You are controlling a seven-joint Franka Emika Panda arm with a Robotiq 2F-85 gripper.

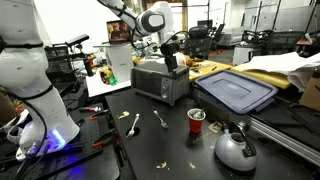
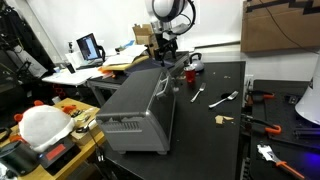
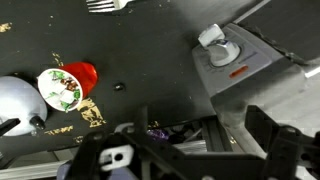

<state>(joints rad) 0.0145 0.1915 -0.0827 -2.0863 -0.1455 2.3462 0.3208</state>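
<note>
Gripper (image 1: 171, 58), fingers spread wide and empty, hangs above the toaster oven (image 1: 160, 82) by an edge of the desk (image 1: 150, 152); a level, centred approach looks best, clear of the red cup (image 1: 196, 121).

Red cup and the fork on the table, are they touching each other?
Apart. The wrist view shows a plain stretch of bare dark table between the red cup and the fork.

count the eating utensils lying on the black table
2: one utensil lies near the red cup, the other utensil farther from it, both on the black table before the toaster oven. More may be hidden behind the oven.
</note>
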